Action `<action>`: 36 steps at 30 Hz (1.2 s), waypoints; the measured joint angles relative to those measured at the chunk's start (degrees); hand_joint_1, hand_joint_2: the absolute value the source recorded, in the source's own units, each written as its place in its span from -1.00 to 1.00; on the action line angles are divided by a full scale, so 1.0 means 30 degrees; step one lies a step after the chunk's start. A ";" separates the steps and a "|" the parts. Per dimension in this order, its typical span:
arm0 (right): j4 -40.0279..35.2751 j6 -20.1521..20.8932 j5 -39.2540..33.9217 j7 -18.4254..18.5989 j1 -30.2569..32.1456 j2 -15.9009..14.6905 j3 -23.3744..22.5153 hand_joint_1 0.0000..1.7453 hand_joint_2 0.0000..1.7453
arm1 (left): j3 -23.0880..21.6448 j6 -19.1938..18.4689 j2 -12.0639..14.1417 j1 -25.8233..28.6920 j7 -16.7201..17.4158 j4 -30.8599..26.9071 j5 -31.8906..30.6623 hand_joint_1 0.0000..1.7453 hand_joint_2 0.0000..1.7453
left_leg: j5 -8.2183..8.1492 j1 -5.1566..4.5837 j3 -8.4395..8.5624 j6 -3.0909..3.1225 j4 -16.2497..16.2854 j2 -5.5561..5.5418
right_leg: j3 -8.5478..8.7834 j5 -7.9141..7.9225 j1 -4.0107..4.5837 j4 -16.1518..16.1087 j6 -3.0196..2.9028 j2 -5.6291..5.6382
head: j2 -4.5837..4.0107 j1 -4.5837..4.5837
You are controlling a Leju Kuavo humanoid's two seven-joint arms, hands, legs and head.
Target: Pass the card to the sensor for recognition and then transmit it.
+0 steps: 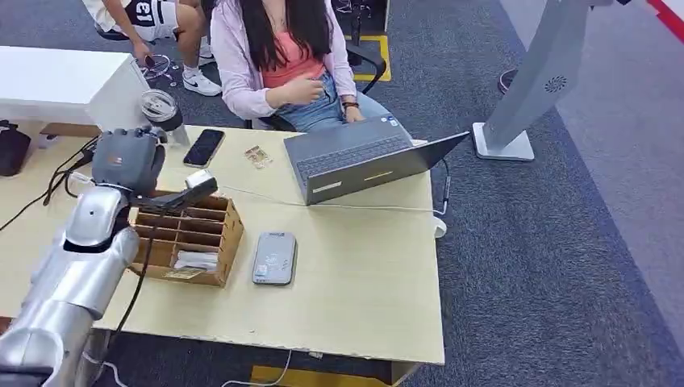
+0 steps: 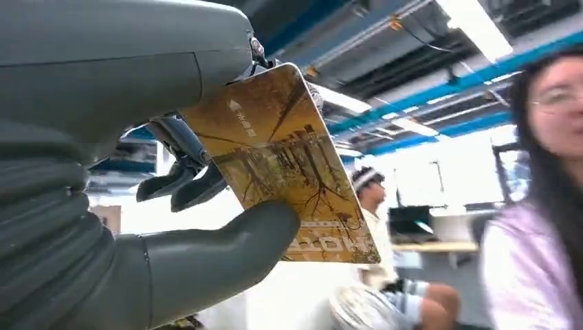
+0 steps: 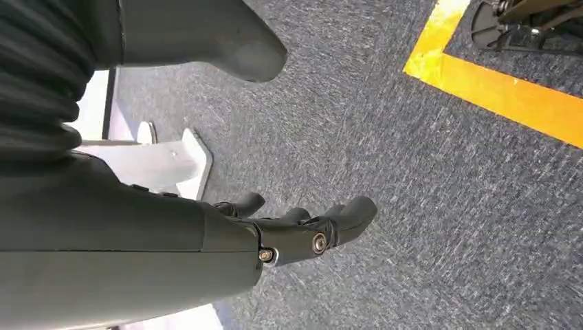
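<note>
The left hand (image 1: pixel 129 158) pinches the card (image 2: pixel 282 161) by one edge above the box (image 1: pixel 187 239), so it could slip before reaching the sensor (image 1: pixel 274 258).

Floor: dark blue-grey short-pile carpet (image 1: pixel 565 242), marked with a yellow painted floor stripe (image 3: pixel 502 89). Main furniture: a light wooden rectangular table (image 1: pixel 363 274) standing on the carpet. A second white rectangular table (image 1: pixel 56 76) stands beyond its far left corner. A pale grey slanted stand with a flat white base plate (image 1: pixel 516 113) rests on the carpet, well apart from the table's right end. A person in a pale pink shirt (image 1: pixel 282 56) sits at the far side. Overhead: an exposed dark ceiling with blue-painted beams (image 2: pixel 440 82) and long white strip lights (image 2: pixel 474 27).
</note>
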 joint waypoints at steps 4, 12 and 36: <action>-0.0007 -0.0044 0.0189 0.0007 0.0002 -0.0015 -0.0109 -1.00 1.00 | 0.0590 0.0350 0.0706 -0.0451 0.0073 0.0189 -0.0357 1.00 1.00 | -0.0001 -0.0001 -0.0010 0.0001 0.0002 -0.0001 | -0.0004 0.0001 -0.0007 -0.0006 0.0001 0.0000 | 0.0000 0.0007; -0.0015 -0.0058 0.0495 -0.0029 -0.0015 -0.0058 -0.0204 -1.00 1.00 | 0.1413 0.0663 0.1507 -0.0744 -0.0241 0.0510 -0.0240 -1.00 1.00 | -0.0001 -0.0012 -0.0015 0.0002 0.0004 -0.0005 | -0.0006 0.0002 -0.0007 -0.0009 0.0003 -0.0005 | 0.0000 0.0007; -0.0029 -0.0189 0.0772 -0.0007 -0.0063 -0.0066 -0.0998 -1.00 1.00 | 0.1974 0.0735 0.1507 0.1440 -0.0940 -0.1241 0.0701 -1.00 1.00 | -0.0005 -0.0018 -0.0021 0.0004 0.0004 -0.0001 | -0.0018 0.0001 -0.0012 -0.0014 0.0003 0.0000 | 0.0000 -0.0007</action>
